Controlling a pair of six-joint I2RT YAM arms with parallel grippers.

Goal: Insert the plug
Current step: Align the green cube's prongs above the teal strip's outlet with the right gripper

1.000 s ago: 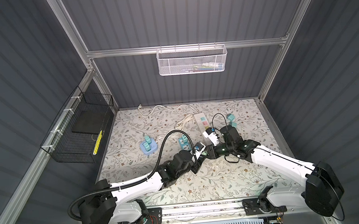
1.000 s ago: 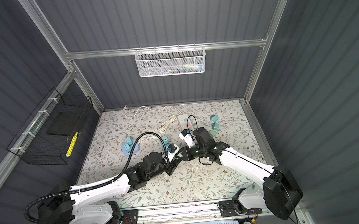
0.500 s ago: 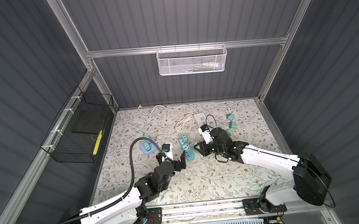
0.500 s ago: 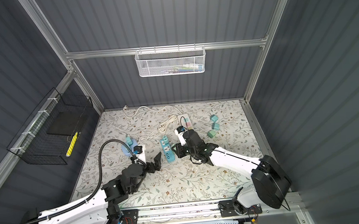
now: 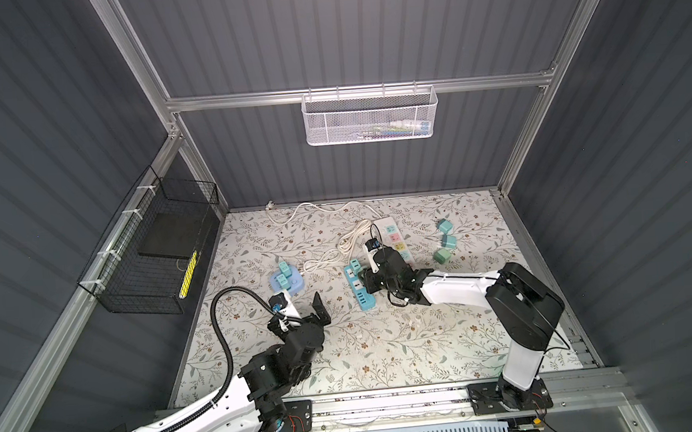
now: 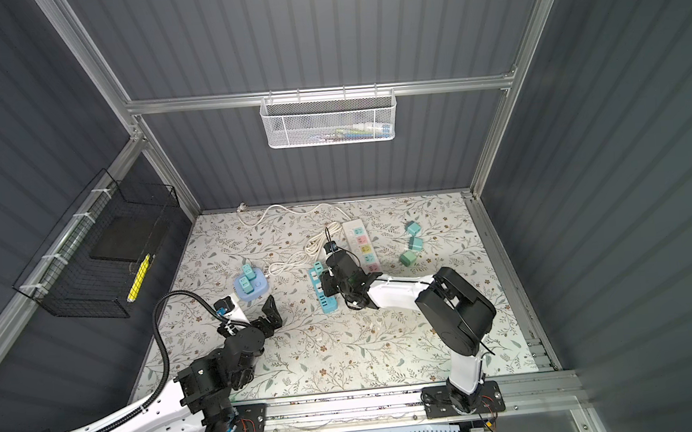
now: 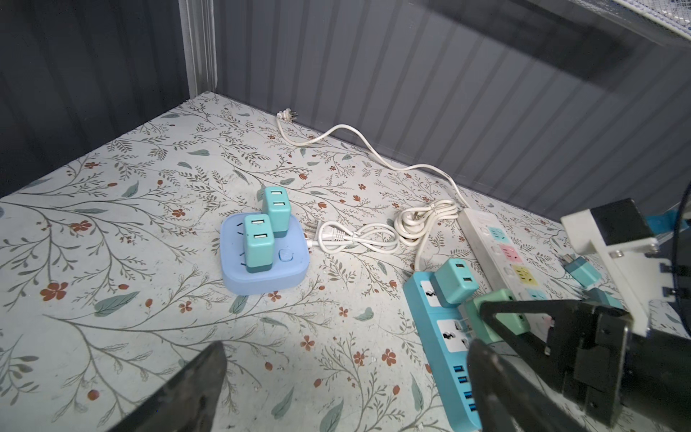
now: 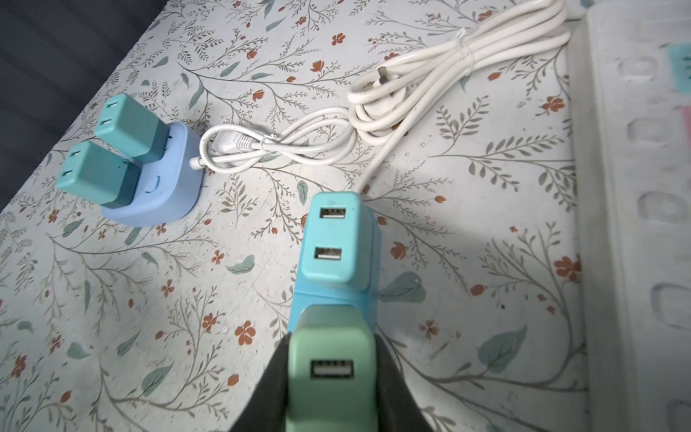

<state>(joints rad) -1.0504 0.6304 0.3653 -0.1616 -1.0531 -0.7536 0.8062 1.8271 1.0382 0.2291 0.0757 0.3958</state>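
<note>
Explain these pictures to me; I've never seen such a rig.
Two white robot arms work over a floral table. Two pictures look down from overhead; two come from cameras on the wrists. On the table lie a blue power strip, a white power strip, a blue socket block holding two teal plugs, three loose plugs and white cords. The right arm's fingers are shut on a green plug at the blue strip, beside a teal plug seated there. The left arm's fingers stand open, empty.

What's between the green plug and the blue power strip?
Nothing visible. The green plug, in the right gripper, is right at the blue power strip, close beside the teal charger already plugged in.
</note>
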